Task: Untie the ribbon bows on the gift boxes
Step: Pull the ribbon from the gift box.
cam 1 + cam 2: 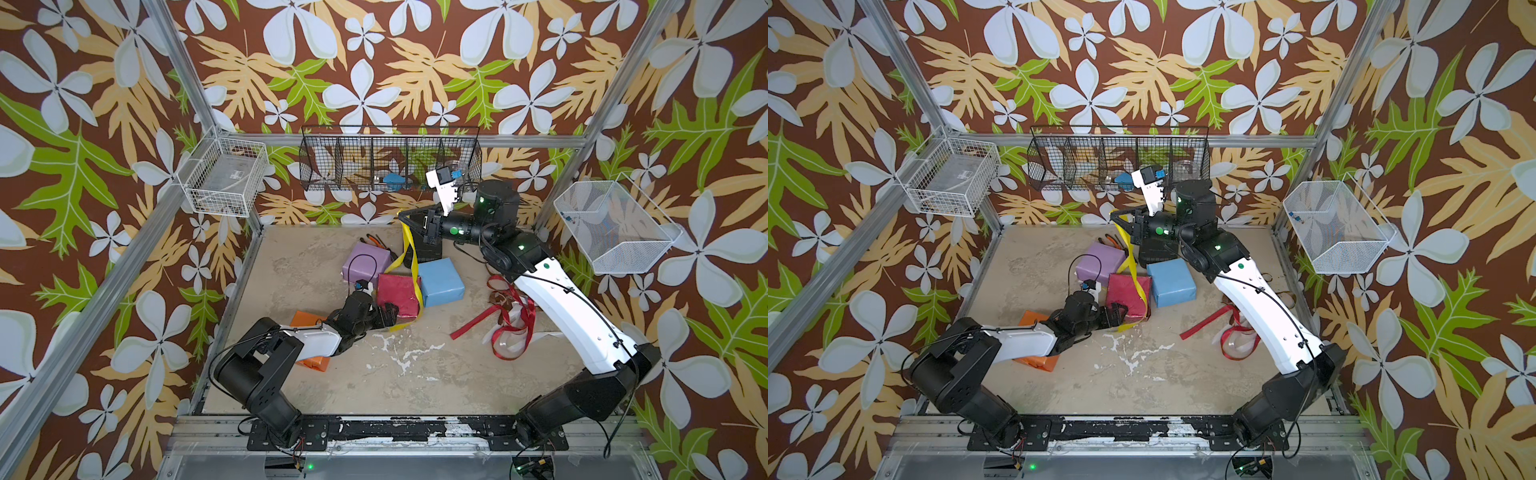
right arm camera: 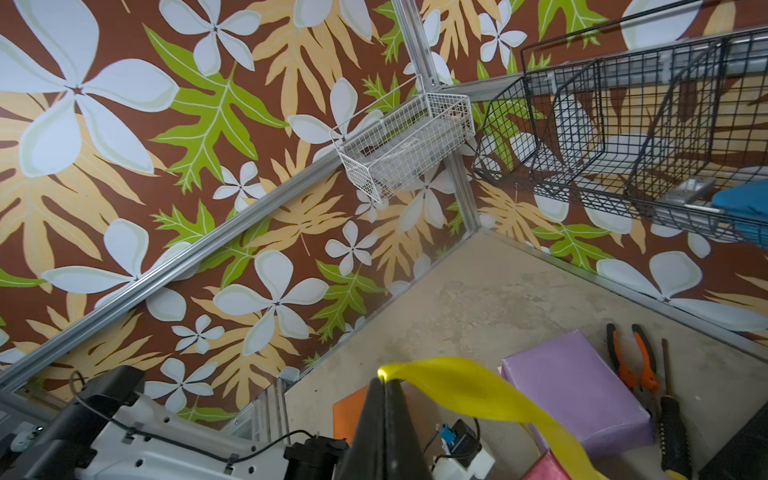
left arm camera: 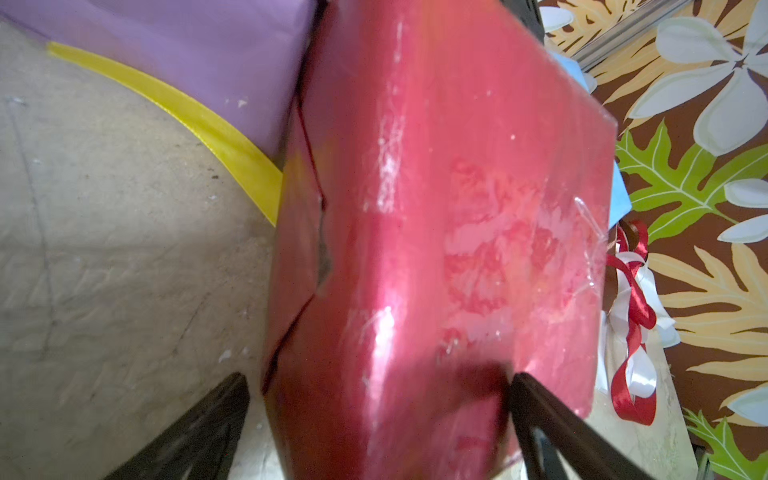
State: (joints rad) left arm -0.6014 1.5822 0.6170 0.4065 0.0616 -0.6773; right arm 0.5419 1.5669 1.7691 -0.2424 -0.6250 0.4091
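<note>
Worn beige desk [image 1: 332, 374], floral walls [image 1: 374, 62]. Left gripper [image 1: 388, 313] spread wide, straddling dark red box [image 1: 397, 295]; right gripper [image 2: 384, 382] raised behind it, clamped on yellow ribbon [image 2: 469, 390] draped over box. Only left wrist view shows box's torn seam [image 3: 322, 249].

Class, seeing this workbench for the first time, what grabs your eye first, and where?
A bright yellow satin ribbon hangs from the shut right hand, held high at the back, trailing down across the dark red paper-wrapped box. The open left hand straddles that box; loose red and white ribbons lie heaped to its right.
</note>
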